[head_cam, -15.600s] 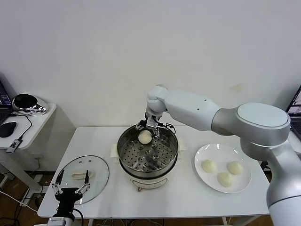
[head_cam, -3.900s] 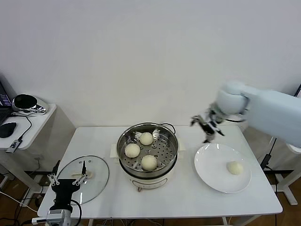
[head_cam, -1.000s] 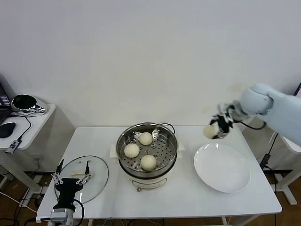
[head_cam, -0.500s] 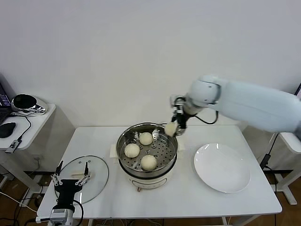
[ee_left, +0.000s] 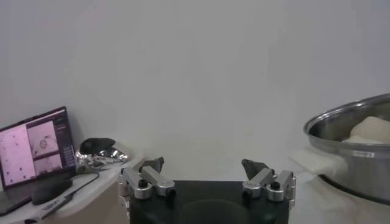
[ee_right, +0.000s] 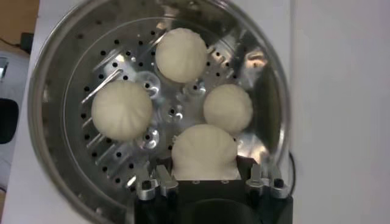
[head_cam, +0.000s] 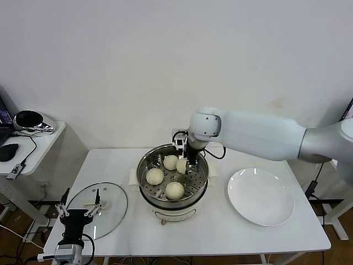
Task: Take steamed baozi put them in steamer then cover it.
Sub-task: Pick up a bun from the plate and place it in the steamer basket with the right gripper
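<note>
— Four steamed baozi in view: how many are down on the tray?

— Three lie loose on the perforated tray of the steamer (head_cam: 172, 178): one toward the back (head_cam: 170, 162), one on the robot's left side (head_cam: 154, 176), one at the front (head_cam: 175, 190). The fourth baozi (ee_right: 203, 153) is pinched between the fingers of the right gripper (head_cam: 182, 164), which hangs just inside the steamer's rim at the back.

— Is that bun touching the tray?

— I cannot tell. In the right wrist view it fills the space between the two fingers and sits right beside the back bun, with the other two farther across the tray.

— And the plate?

— The white plate (head_cam: 260, 196) lies on the table (head_cam: 220, 234), on the robot's right of the steamer, well apart from the gripper.

— What about the other arm?

— The left gripper (head_cam: 80, 212) waits high above the table's near left corner, its fingers spread wide around nothing. In the head view it is right over the near edge of the cover (head_cam: 99, 202), which lies flat on the table to the steamer's left, handle up.

— Anything else near it?

— A side table (head_cam: 33, 146) with a laptop (ee_left: 35, 152) stands beyond the table's left edge.
</note>
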Tool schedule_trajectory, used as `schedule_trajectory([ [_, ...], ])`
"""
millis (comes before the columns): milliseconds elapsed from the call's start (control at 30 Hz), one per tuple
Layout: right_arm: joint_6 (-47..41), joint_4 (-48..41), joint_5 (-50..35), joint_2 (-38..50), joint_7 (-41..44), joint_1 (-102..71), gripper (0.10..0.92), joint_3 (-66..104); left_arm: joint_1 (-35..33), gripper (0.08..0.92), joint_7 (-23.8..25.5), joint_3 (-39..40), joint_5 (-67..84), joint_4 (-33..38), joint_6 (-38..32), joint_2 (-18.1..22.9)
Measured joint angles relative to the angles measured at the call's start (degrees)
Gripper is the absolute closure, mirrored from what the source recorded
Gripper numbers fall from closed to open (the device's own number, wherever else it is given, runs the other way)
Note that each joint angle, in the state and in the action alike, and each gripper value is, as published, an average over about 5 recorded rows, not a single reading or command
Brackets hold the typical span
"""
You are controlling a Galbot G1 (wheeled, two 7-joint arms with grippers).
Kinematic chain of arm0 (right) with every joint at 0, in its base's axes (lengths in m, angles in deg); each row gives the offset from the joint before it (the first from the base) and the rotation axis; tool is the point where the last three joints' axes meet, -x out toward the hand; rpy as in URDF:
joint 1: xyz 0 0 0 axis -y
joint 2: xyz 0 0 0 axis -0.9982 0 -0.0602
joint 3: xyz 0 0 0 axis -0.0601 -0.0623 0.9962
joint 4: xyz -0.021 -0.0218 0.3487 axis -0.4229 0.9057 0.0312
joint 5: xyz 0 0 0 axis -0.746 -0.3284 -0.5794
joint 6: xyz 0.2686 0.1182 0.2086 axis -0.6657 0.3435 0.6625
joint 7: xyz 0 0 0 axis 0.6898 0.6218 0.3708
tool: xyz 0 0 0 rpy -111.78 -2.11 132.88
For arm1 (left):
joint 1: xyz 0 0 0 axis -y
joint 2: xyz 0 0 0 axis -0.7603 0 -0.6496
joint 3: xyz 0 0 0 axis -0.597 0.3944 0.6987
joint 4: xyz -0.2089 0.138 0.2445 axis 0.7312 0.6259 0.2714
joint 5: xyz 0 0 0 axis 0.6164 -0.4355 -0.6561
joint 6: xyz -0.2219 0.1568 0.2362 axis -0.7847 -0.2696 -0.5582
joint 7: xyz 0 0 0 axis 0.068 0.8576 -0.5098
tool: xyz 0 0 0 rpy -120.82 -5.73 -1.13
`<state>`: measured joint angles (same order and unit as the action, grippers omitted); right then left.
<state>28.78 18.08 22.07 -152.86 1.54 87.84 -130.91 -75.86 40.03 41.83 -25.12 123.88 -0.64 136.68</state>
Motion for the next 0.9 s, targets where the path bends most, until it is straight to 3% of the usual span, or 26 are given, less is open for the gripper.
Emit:
schedule_trajectory([
  [567,-1.09,0.88,2.24,1.37,0.06,-2.35,0.378,-0.46,0.08,0.177,0.12,-0.47,0.11,-0.32,-0.06,0.44],
  [900,-1.02,1.25,4.11,3.05,0.02,-3.18,0.209,0.94,0.09,0.177,0.11,-0.69,0.11,-0.29,-0.07,0.58],
])
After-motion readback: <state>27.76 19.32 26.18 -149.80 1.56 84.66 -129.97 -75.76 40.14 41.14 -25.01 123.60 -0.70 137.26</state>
